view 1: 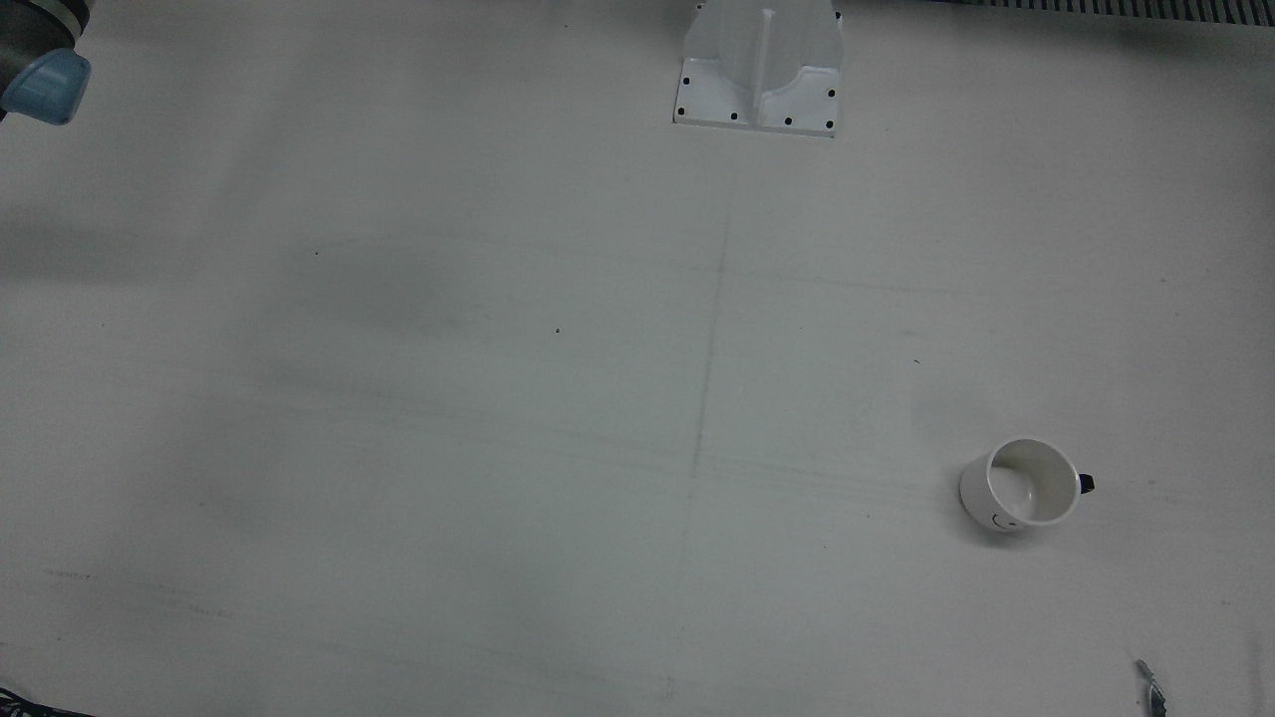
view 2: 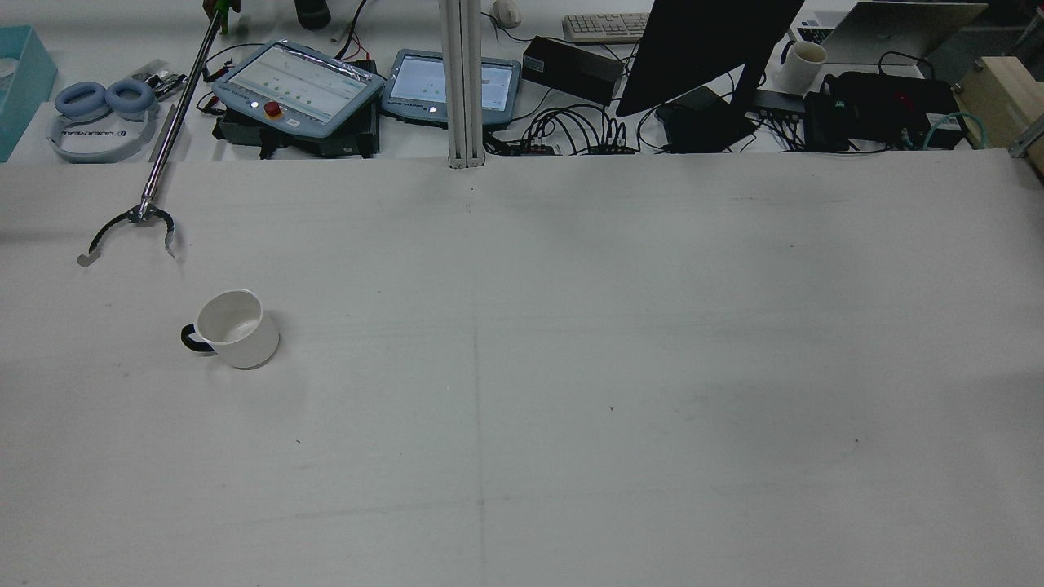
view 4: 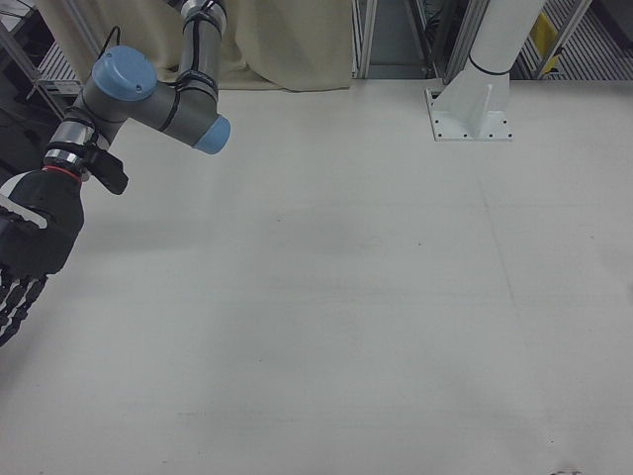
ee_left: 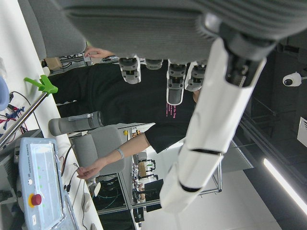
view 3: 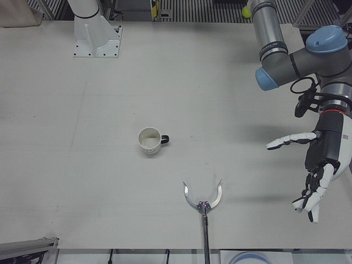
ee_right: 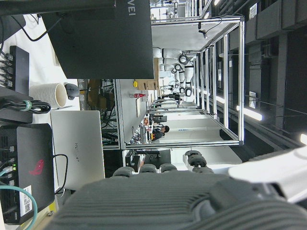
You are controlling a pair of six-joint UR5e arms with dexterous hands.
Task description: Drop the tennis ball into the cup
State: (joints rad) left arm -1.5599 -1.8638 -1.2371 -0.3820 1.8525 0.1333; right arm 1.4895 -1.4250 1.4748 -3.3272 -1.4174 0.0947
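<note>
cup [view 3: 149, 140] is seen upright on the tabletop [view 3: 220, 99], mouth up, nothing inside, handle toward 3 o'clock in the left-front view. no tennis ball is found on the tabletop in any view; only a small yellow-green shape, too small to identify, is glimpsed at the far edge behind the left arm. a reacher tool [view 3: 203, 199] is noted at about 5 o'clock from the cup, claw spread, apart from it. left hand [view 3: 318, 168] is held above the tabletop's edge, well apart, at 3 o'clock from the cup, fingers [view 3: 281, 142] spread and released, nothing held. right hand [view 4: 28, 247] is parked over the other half, fingers extended, nothing held. left hand is judged nearer the cup.
</note>
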